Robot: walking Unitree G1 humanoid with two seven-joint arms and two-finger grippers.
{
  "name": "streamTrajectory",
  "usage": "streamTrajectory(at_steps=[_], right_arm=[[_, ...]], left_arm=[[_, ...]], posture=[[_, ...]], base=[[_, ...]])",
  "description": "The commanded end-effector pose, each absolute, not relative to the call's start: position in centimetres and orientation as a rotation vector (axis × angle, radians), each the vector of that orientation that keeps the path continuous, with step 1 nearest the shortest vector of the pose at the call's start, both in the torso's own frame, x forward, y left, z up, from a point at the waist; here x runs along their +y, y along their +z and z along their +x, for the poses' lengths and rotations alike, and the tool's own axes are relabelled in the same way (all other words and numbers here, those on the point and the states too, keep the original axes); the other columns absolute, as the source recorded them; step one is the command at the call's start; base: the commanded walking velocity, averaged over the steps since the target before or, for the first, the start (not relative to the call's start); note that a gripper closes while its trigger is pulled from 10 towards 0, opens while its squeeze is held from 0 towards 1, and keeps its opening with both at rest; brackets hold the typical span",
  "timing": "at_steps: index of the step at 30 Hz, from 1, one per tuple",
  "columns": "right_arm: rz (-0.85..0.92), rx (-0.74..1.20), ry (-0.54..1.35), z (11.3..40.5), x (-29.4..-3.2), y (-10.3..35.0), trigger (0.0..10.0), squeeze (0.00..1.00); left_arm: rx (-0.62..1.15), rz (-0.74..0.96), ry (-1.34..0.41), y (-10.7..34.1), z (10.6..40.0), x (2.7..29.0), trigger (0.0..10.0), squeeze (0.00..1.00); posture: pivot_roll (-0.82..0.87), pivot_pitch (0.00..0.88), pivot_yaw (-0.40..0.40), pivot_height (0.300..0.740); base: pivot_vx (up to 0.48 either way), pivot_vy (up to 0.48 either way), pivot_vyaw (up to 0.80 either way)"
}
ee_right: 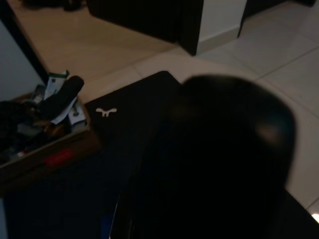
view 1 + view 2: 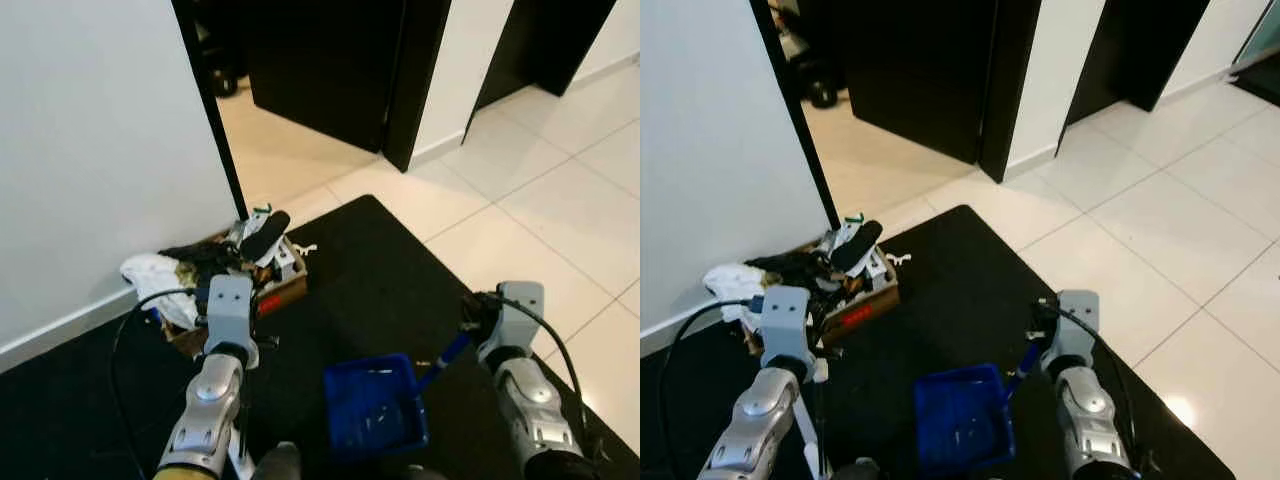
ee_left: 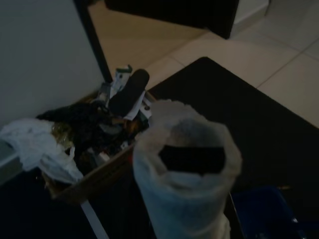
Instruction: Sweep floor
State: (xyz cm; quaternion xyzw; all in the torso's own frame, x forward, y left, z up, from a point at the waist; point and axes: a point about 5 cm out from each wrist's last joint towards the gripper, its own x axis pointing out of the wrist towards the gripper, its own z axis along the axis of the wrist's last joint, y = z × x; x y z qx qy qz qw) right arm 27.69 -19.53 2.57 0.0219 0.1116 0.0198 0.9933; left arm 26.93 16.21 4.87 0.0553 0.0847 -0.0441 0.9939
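Floor (image 2: 540, 200) is what I have to sweep. It is pale tile, and a big black mat (image 2: 380, 270) lies on it right in front of me. I see one small white scrap (image 2: 898, 258) on the mat near the box (image 2: 285, 290). Another small pale bit lies by my dustpan, and dirt is hard to see on black.

My blue dustpan (image 2: 375, 405) is low in front of me, over the mat, between my two arms. It has some pale bits (image 2: 375, 372) in it. Its blue handle (image 2: 447, 352) runs up to my right gripper (image 2: 478, 325). I think that one holds it, but I cannot tell if it is clamped or apart.

My left gripper (image 2: 232, 335) is near the box. A white stick (image 2: 240, 460) goes down below it, and a white tube (image 3: 184, 174) sits right by that wrist camera. I think this is the broom. I cannot tell if this gripper is clamped on it either.

What could go wrong? The box is full of junk, with a black thing (image 2: 265, 233) poking up and a white bag (image 2: 150, 272) beside it. It is very close to my left arm. If I swing the broom wide, I could knock things out and make more mess. If I tip the dustpan, the bits fall back on the mat. The broom could also catch on the mat's edge. A black wire (image 2: 130, 330) loops by my left arm and could snag on the box.
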Motion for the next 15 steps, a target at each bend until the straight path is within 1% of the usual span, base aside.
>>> streamTrajectory(at_steps=[1,3,4,5,10,15], right_arm=[[0.083,0.251,0.055,27.4,-18.9,1.7,10.0,0.0],[0.049,0.272,0.058,27.2,-18.8,1.1,10.0,0.0],[0.049,0.272,0.058,27.2,-18.8,1.1,10.0,0.0],[0.014,0.283,0.058,27.1,-18.8,0.7,10.0,0.0],[-0.015,0.297,0.047,26.8,-19.1,0.2,10.0,0.0],[-0.056,0.31,0.055,26.4,-19.3,-0.3,10.0,0.0]], left_arm=[[0.253,0.146,-0.12,2.7,26.0,15.7,10.0,0.0],[0.286,0.163,-0.16,1.6,25.9,14.9,10.0,0.0],[0.286,0.163,-0.16,1.6,25.9,14.9,10.0,0.0],[0.301,0.195,-0.185,0.9,25.9,14.5,10.0,0.0],[0.3,0.201,-0.159,0.5,26.6,14.9,10.0,0.0],[0.32,0.215,-0.159,0.0,26.6,15.4,10.0,0.0]], posture=[[0.11,0.042,0.008,0.74],[0.1,0.039,0.007,0.74],[0.1,0.039,0.007,0.74],[0.1,0.034,0.003,0.74],[0.1,0.029,0.003,0.74],[0.09,0.029,0.008,0.74]], base=[[0.0,0.0,0.0],[0.0,0.0,0.0],[0.0,0.0,0.0],[0.0,0.0,0.0],[0.0,0.0,0.0],[0.0,0.0,0.0]])
